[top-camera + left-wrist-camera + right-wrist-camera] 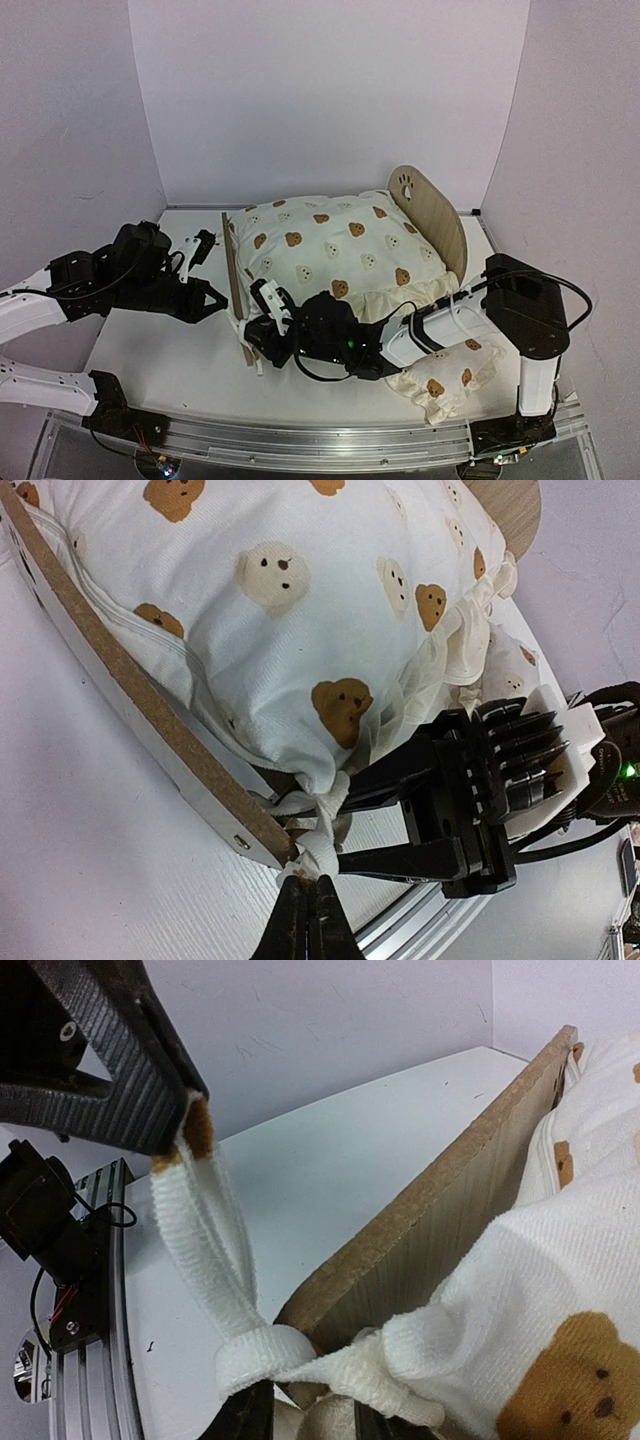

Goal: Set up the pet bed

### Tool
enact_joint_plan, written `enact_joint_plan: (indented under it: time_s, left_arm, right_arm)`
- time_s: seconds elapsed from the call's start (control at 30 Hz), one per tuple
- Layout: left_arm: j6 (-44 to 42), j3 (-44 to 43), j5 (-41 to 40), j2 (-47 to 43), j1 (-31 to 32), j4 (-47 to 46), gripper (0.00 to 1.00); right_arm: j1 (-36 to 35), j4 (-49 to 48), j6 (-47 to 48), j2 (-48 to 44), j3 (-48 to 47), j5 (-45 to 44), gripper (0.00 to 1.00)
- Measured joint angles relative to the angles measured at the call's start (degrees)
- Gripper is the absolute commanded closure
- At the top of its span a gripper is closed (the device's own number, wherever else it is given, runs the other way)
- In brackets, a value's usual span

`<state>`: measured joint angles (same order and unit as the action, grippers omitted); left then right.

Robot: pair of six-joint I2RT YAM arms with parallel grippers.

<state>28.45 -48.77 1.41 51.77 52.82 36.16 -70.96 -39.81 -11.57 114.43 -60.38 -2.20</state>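
Left wrist: left gripper (pixel 305 918) clamps the tie (pixel 311 865), pet bed (pixel 200 755) corner just ahead; right gripper (pixel 345 825) part-open astride the knot (pixel 325 807).

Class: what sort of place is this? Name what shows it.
Likely a robot lab booth: plain walls round a white table, two arms on a metal rail, a pet bed as prop.
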Motion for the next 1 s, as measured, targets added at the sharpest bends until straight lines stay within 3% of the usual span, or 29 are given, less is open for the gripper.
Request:
enact_joint_plan:
  time_s: [0.2,0.33,0.53,0.77,1.0]
  left_arm:
    - [0.04,0.00,-0.04,0.02,0.00,0.02,1.00]
    - [0.09,0.00,-0.04,0.02,0.00,0.02,1.00]
    - [0.09,0.00,-0.04,-0.20,0.00,0.11,1.00]
    - [0.44,0.00,-2.10,-1.25,0.00,0.55,1.00]
    - [1.38,-0.85,-5.16,-2.19,0.00,3.52,1.00]
  right_arm:
    - [-0.07,-0.11,0.98,1.25,-1.68,-0.24,0.69]
    - [-0.09,-0.22,1.73,2.56,-3.30,0.09,0.86]
    - [-0.07,-0.79,1.27,3.02,-3.74,0.02,1.00]
    - [-0.07,2.08,-4.26,2.23,-3.19,1.53,1.00]
    - [0.09,14.93,-14.23,2.12,-4.52,5.07,1.00]
